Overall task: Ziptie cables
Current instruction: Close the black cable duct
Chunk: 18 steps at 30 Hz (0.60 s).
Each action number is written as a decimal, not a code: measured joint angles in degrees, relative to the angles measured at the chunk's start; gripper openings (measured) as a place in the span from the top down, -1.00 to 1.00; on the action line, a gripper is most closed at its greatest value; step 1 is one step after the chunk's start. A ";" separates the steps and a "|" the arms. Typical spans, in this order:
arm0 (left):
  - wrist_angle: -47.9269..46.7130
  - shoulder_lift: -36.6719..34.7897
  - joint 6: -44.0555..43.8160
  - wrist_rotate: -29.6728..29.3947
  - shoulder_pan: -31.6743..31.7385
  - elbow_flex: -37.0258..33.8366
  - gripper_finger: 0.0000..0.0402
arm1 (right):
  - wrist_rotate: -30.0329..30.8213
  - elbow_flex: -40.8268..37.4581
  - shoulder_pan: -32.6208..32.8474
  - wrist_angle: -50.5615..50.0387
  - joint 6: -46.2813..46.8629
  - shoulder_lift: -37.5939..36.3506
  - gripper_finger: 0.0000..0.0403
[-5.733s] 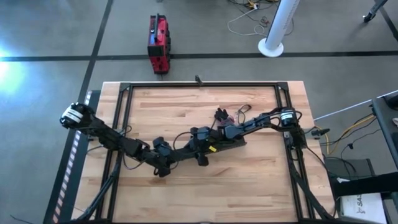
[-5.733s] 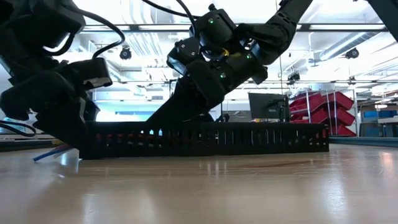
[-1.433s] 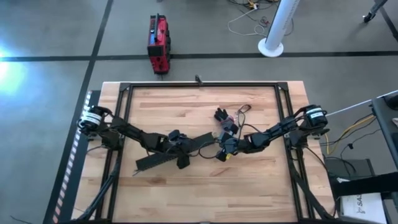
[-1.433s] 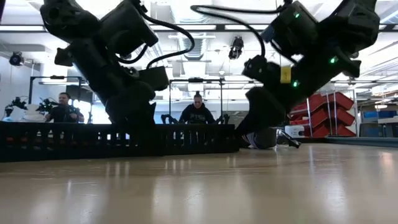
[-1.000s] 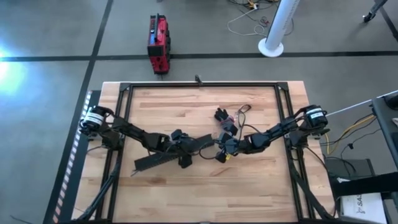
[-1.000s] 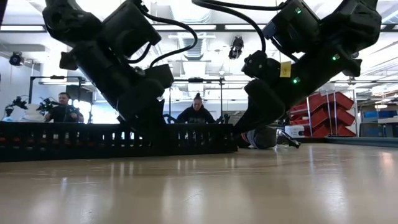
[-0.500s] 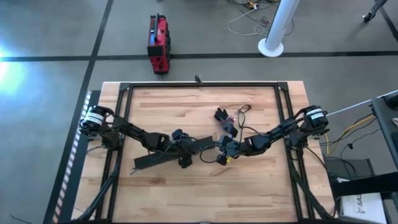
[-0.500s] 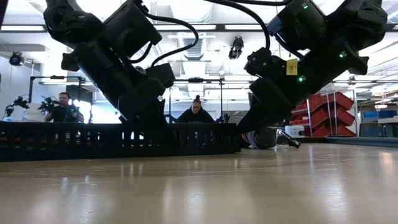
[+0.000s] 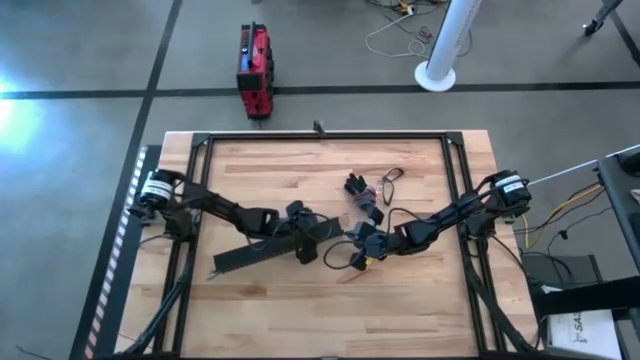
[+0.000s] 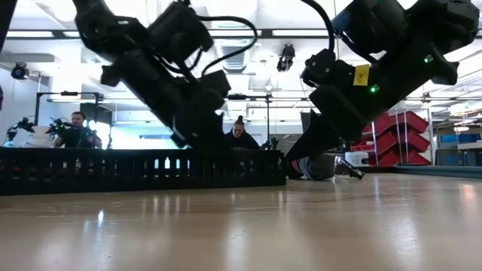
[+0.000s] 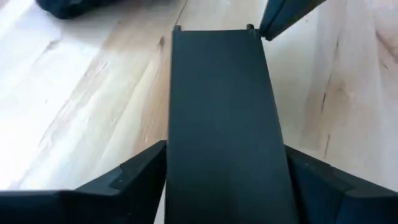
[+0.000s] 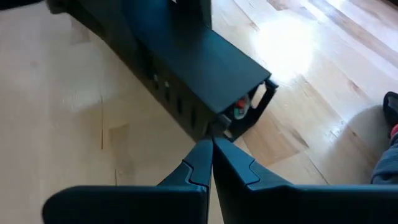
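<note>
Apparently nothing is tied yet: the cables (image 9: pixel 366 194) run inside a black slotted duct, near the right hand (image 12: pixel 211 147), whose fingers are pressed together (ziptie not visible). The left hand (image 9: pixel 303 238) is clamped on the duct (image 9: pixel 248 258).

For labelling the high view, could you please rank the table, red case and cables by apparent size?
1. table
2. red case, though it lies on the floor, farther from the camera
3. cables, mostly hidden in the duct
</note>
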 joint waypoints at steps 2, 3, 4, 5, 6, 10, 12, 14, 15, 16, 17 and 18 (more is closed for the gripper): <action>-0.03 0.95 0.84 1.64 0.72 1.01 -0.24 | 0.16 0.00 0.29 0.10 0.35 0.00 1.00; -0.08 1.41 1.12 2.24 0.99 1.55 -0.20 | 0.24 0.00 0.37 0.09 0.37 0.00 1.00; -0.09 1.83 1.45 2.64 1.21 2.19 -0.16 | 0.66 0.00 0.56 0.08 0.37 0.00 1.00; -0.07 2.19 1.89 2.93 1.31 2.77 -0.13 | 1.23 -0.01 0.68 0.04 0.37 0.00 1.00; -0.10 2.39 2.27 3.26 1.42 3.23 -0.10 | 1.52 -0.02 0.74 -0.02 0.36 0.00 1.00; -0.01 2.45 3.37 3.34 1.74 4.57 -0.07 | 1.62 -0.05 0.77 -0.16 0.35 0.02 1.00; 0.00 2.45 3.43 3.40 1.98 4.92 -0.11 | 1.65 -0.07 0.76 -0.19 0.35 0.02 1.00; 0.00 2.45 3.48 3.38 2.01 5.04 -0.17 | 1.67 -0.09 0.75 -0.28 0.19 0.07 1.00; -0.01 2.45 3.48 3.38 2.03 5.06 -0.19 | 1.65 -0.09 0.75 -0.28 0.11 0.07 1.00; -0.04 2.45 3.47 3.40 2.07 5.06 -0.19 | 1.67 -0.09 0.76 -0.40 -0.02 0.07 1.00; -0.31 2.45 3.46 3.44 2.08 5.08 -0.20 | 1.67 -0.09 0.81 -0.83 -0.11 0.07 1.00; -0.99 2.43 3.45 3.45 2.08 5.12 -0.19 | 1.72 -0.09 0.97 -1.67 -0.12 0.06 1.00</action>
